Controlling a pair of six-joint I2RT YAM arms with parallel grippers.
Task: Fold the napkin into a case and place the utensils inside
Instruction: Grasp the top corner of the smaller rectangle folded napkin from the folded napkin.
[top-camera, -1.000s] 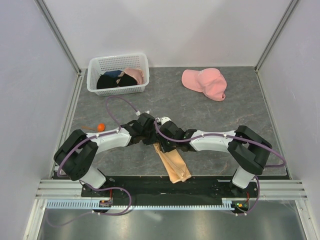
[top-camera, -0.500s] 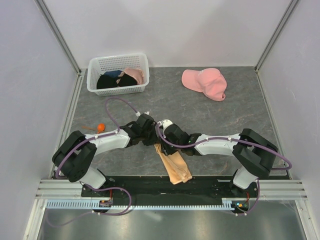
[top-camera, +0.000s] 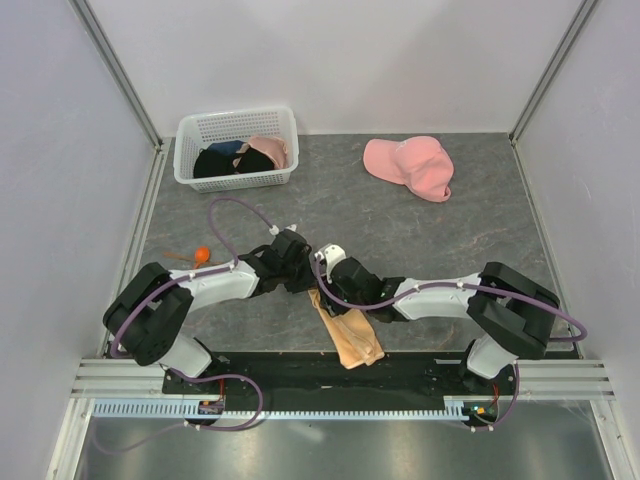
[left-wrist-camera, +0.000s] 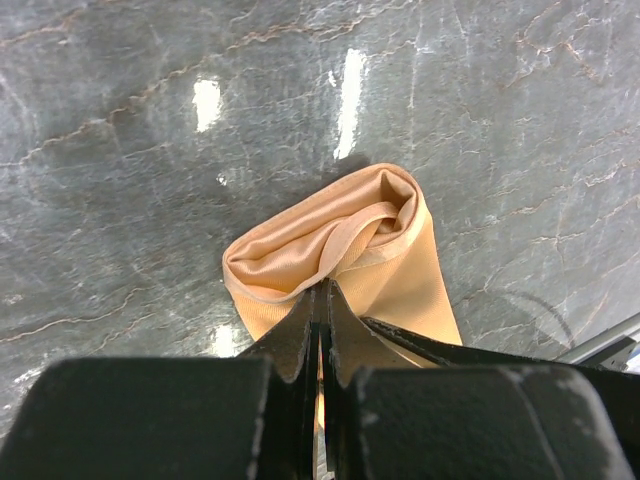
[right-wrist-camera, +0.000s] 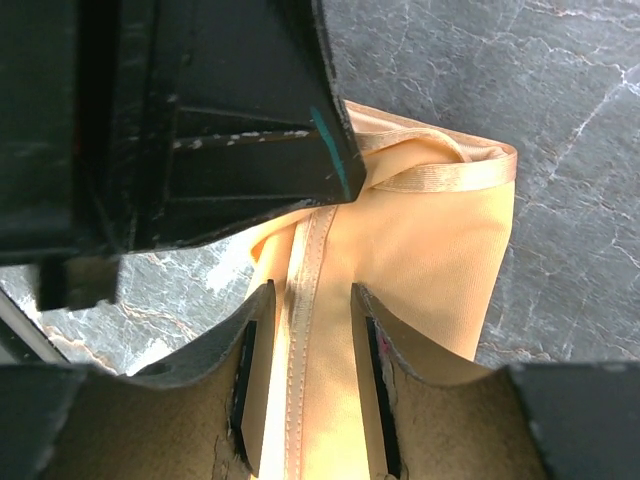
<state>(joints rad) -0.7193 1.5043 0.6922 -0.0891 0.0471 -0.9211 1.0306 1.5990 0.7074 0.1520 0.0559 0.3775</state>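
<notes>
Peach napkin (top-camera: 347, 335) folded to a narrow strip, lying near-centre on the surface (top-camera: 400, 230), far end gaping like a pouch mouth. At that mouth the left tool (left-wrist-camera: 320, 298) is pressed together, pinching the napkin's hem. Beside it the right tool (right-wrist-camera: 305, 320) is spread, fingers either side of a stitched hem, over the cloth. Orange-bowled spoon (top-camera: 202, 254) far left, well apart. White basket (top-camera: 236, 180) and pink cap (top-camera: 410, 165) at the back.

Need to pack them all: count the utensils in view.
1: an orange-bowled spoon on the table, just beyond the left arm. Others may be hidden under the napkin or arms.
</notes>
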